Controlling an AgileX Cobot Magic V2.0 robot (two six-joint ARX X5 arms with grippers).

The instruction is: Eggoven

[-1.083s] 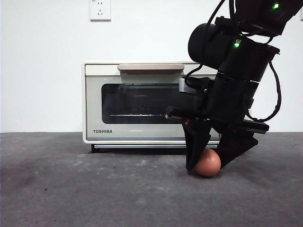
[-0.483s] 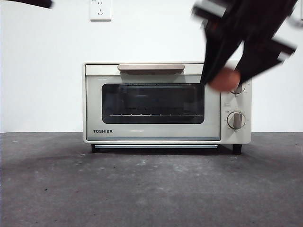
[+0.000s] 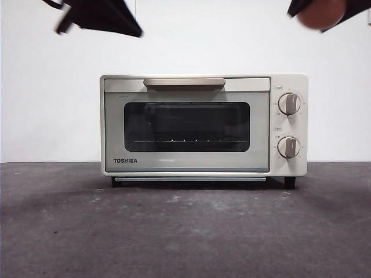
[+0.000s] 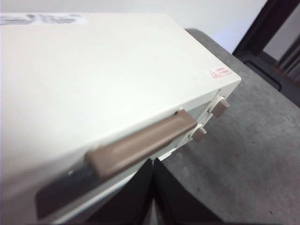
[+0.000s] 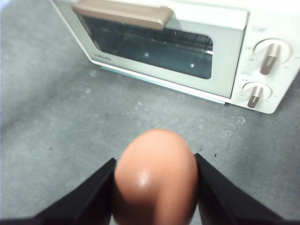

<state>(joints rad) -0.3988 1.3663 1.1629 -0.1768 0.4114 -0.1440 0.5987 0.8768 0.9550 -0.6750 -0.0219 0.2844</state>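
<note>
A small reddish-brown egg (image 5: pixel 156 176) is being held high in the air, clamped between the two black jaws of the right gripper (image 5: pixel 154 187), one jaw pressing on each side of it. In the front view the egg (image 3: pixel 322 14) is showing at the top right corner, well above the table and above the oven's knob side, with the right gripper's dark tips around it.

Below it a cream TOSHIBA toaster oven (image 3: pixel 203 124) is standing on the dark grey table (image 3: pixel 185 231), its dark glass door (image 3: pixel 186 126) closed and its tan handle (image 3: pixel 184 82) running along the top of the door. Two knobs (image 3: pixel 289 103) are sitting one above the other at the oven's right.

The left gripper (image 4: pixel 153 192) is hovering above the oven near the handle (image 4: pixel 140 146), its two jaws pressed together with nothing between them. In the front view it is appearing as a blurred black shape (image 3: pixel 101 16) at the top left.

A white wall is standing behind the oven.
</note>
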